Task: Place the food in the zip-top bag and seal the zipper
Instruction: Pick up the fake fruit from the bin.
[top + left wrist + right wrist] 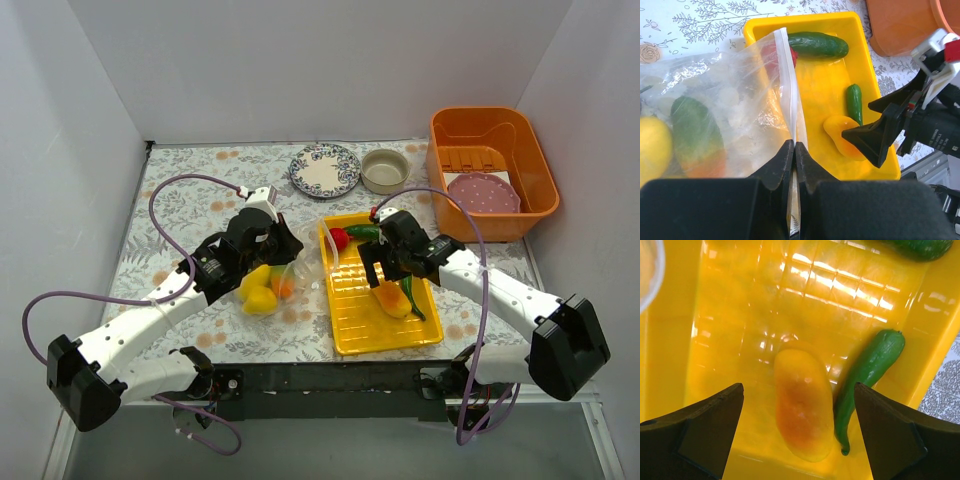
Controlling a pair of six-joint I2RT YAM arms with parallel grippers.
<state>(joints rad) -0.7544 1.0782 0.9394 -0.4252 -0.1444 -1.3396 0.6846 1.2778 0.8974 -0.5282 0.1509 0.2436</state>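
The clear zip-top bag [272, 276] lies left of the yellow tray [352, 330]. It holds yellow food [257, 290] and an orange piece [284, 287]. My left gripper [794, 146] is shut on the bag's pale zipper [788, 90] at the mouth edge. A green-orange piece [696, 135] shows through the bag. My right gripper [799, 390] is open, low over a yellow-orange fruit [802, 405] in the tray, with a green chili [867, 370] beside it. A green cucumber [363, 231] and a red piece [339, 238] lie at the tray's far end.
An orange basin [520, 140] with a pink plate [483, 192] stands at the back right. A patterned plate [324, 170] and a small bowl [385, 170] sit behind the tray. White walls enclose the table.
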